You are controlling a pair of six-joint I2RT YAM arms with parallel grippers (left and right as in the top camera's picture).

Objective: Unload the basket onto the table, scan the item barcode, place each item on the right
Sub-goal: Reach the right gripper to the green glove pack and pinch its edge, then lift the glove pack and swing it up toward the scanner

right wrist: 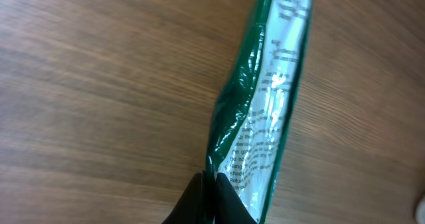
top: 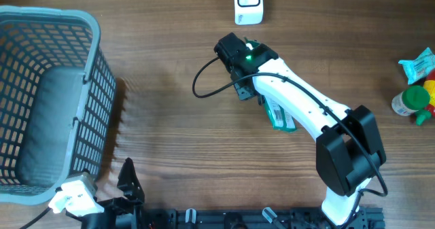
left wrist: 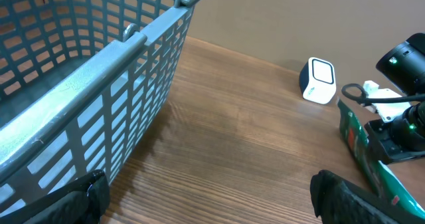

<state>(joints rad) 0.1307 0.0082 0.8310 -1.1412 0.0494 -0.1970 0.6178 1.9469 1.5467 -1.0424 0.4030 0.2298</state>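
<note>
From above, the green packet [top: 280,115] is near the scanner [top: 248,3], on the robot's side of it, half under the right arm [top: 306,103]. Left wrist: the left gripper [left wrist: 209,185] gapes wide and empty, well back from the scanner. Right wrist: the right gripper [right wrist: 207,199] is pinched tight on the green packet's edge.

My right gripper [top: 261,97] sits mid-table, jaws closed on a green foil packet [top: 282,117] that shows from under my white forearm. Beyond it, at the far edge, is a white box-shaped barcode scanner [top: 249,5]. A grey plastic lattice basket [top: 95,86] fills the left side of the brown wooden table [top: 170,134]. My left gripper [top: 130,181] hangs at the near edge beside the basket's corner, jaws spread. At the right edge cluster a green-capped bottle [top: 408,100] and a teal wrapper [top: 418,64].
</note>
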